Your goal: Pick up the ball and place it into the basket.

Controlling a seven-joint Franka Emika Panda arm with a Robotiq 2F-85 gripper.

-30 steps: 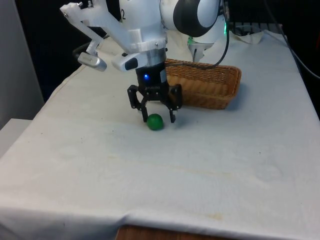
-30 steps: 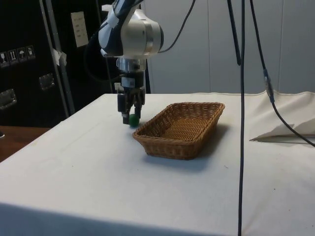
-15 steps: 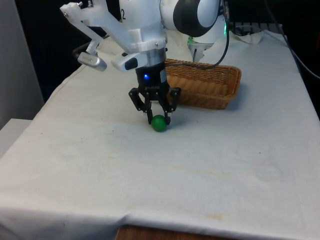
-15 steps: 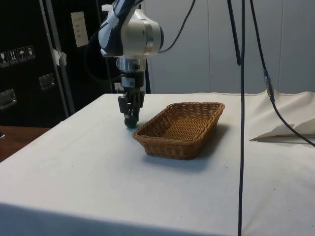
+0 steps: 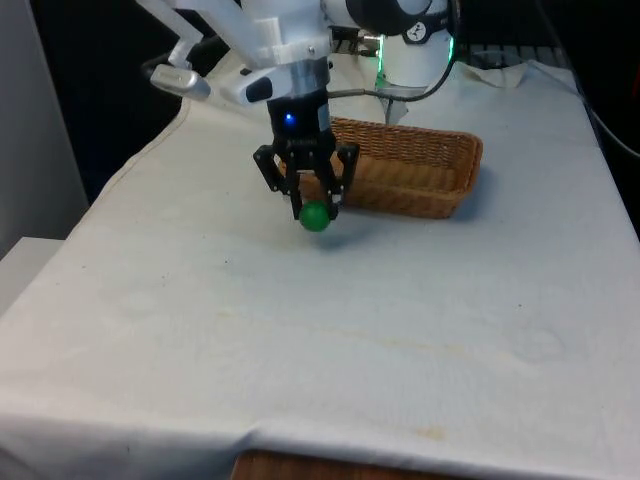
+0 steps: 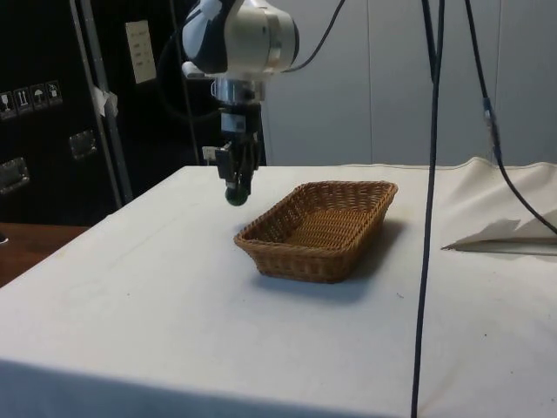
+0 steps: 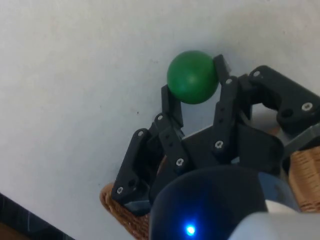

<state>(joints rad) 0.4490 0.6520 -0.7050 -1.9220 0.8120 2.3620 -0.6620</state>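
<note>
white cloth (image 5: pixel 420 330) covers the table you are working at, running flat from the near edge to the far end, with a few faint marks on it. on it, toward the far end and the front view's right, you have the wicker basket (image 5: pixel 455 175), a long shallow tray of brown weave standing flat on the cloth; in the side view its rim (image 6: pixel 287 222) faces you and its inside shows bare weave. your gripper (image 5: pixel 316 212) hangs just off the basket's near corner, on the front view's left of it, pointing straight down with its fingertips above the cloth. its jaws are clamped on the green ball (image 5: pixel 316 216), one black finger on each side, as your wrist view shows (image 7: pixel 192 76). the ball is lifted off the cloth, level with about the basket's rim in the side view (image 6: pixel 235 196), and it is outside the basket, not over it.
</note>
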